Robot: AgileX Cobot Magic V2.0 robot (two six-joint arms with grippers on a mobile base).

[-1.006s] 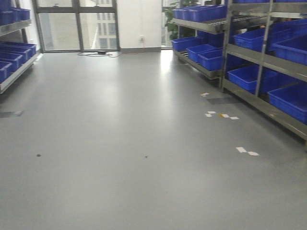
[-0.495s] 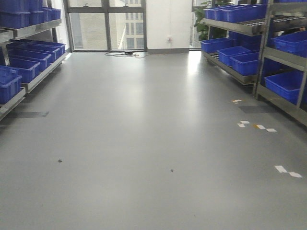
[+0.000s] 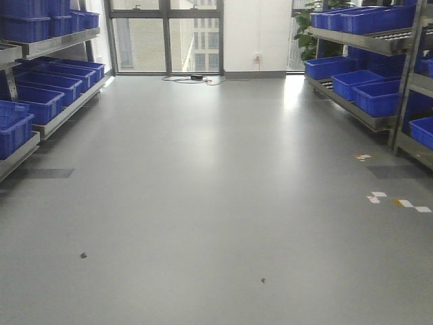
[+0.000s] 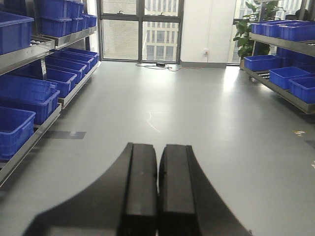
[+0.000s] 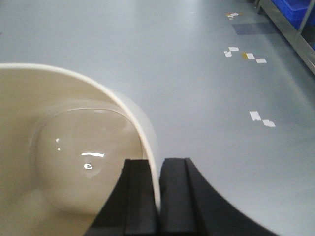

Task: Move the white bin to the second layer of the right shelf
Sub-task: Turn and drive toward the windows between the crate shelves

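White bin held by its rim
It is pinched by the right gripper; the left gripper is closed, empty.

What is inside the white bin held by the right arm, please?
The white bin looks empty: only its glossy cream bottom with light reflections shows. The right gripper, jaws shut on its rim, covers a small corner, and the picture's edge cuts off the rest.

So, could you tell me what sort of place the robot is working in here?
Most likely a warehouse or stockroom aisle: steel racks along both sides, loaded with blue plastic crates, and a wide grey floor with tape markers stuck on it.
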